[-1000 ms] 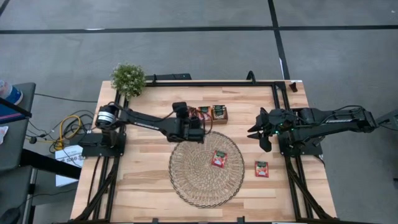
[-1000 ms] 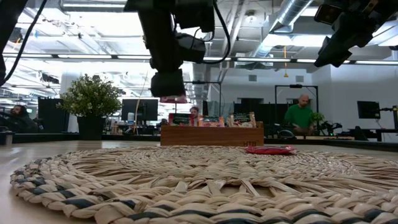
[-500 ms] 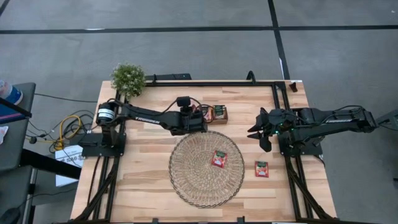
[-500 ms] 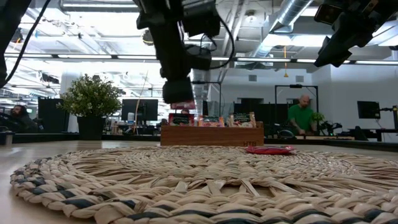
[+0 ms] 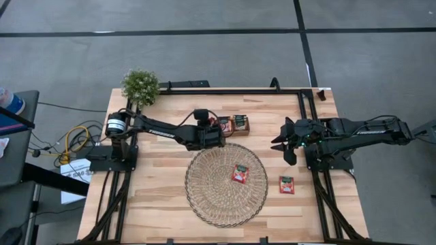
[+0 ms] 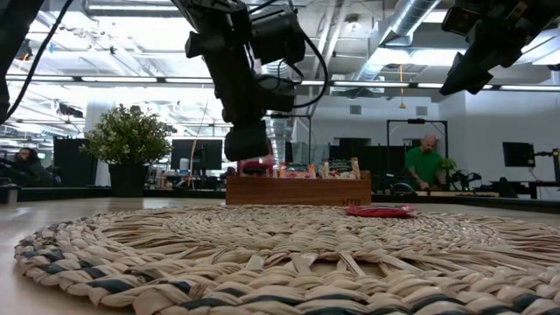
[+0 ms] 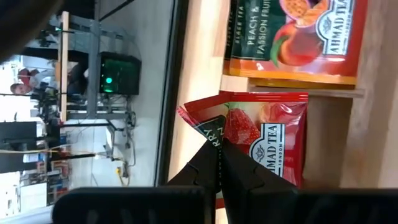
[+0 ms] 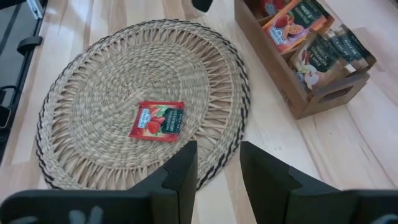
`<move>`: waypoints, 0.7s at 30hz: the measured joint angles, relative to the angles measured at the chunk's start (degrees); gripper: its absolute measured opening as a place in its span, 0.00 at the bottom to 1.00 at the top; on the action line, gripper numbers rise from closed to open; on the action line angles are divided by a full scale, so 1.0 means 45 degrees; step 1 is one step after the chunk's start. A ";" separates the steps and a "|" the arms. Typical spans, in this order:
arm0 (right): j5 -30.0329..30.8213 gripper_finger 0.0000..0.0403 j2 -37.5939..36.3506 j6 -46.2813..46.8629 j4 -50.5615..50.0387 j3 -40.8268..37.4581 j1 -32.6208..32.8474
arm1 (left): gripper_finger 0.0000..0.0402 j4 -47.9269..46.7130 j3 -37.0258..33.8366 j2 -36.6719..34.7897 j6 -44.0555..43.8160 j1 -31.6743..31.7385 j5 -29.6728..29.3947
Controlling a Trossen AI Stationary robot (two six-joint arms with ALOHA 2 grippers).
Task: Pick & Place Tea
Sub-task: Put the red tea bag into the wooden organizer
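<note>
My left gripper point(image 5: 216, 132) hangs over the left end of the brown wooden tray point(image 5: 240, 124), shut on a red tea sachet point(image 7: 267, 140). In the low view the sachet point(image 6: 254, 164) hangs just above the tray's left end point(image 6: 262, 188). More sachets stand in the tray point(image 7: 292, 37). One red sachet point(image 5: 240, 173) lies flat on the round woven mat point(image 5: 225, 185), and another point(image 5: 286, 184) lies on the table to the mat's right. My right gripper point(image 8: 217, 168) waits open at the table's right side. My left gripper pinches the red sachet by one edge point(image 7: 214, 134) between its two fingertips point(image 7: 199, 171). The fingers slant down toward the tray. The sachet is lifted clear and reaches out past the fingertips over the tray's wooden bottom.
A small potted plant point(image 5: 140, 86) stands at the table's far left corner. The tray point(image 8: 305, 56) sits just beyond the mat's far edge. Bare wood lies left of the mat and along the near edge. People stand in the room behind the table point(image 6: 425, 162).
My left gripper has carried the red sachet from above the mat's far rim toward the table's far edge and down, to just above the tray's left end. It has stayed shut on the sachet.
</note>
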 joint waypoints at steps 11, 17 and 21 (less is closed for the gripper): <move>-0.0018 0.28 0.0003 0.0015 0.0136 -0.0005 0.0005 | 0.00 0.0717 0.0002 0.1226 0.1116 0.0083 -0.0820; -0.0028 0.28 0.0003 0.0015 0.0380 -0.0005 0.0000 | 0.00 0.0942 0.0010 0.1331 0.1081 0.0087 -0.1177; -0.0028 0.28 0.0003 0.0010 0.0520 -0.0005 0.0000 | 0.00 0.1002 0.0010 0.1326 0.0954 0.0092 -0.1243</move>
